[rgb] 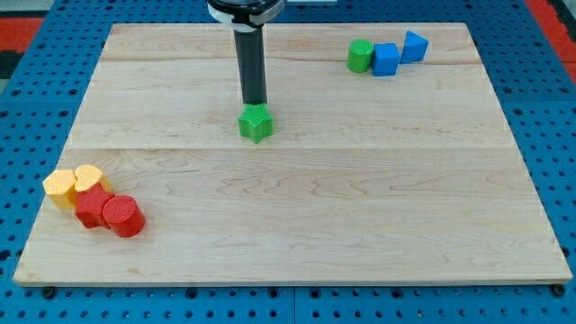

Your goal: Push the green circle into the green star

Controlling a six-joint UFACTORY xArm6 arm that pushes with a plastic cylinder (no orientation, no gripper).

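Rod only, no claw to judge. My tip (256, 104) sat just behind the green star-shaped block (256, 123); the green cylindrical circle block (361, 55) was well apart at the view's upper right, touching a blue cube (385, 59), so tip was poorly placed to push it.

One raised view, whole board (297, 207)

You see my tip (256, 103) touching the green star (256, 123) at its 12 o'clock edge, mid-board (297, 207), with the green circle (361, 56) well apart toward 2 o'clock, just beside two blue blocks (386, 59).
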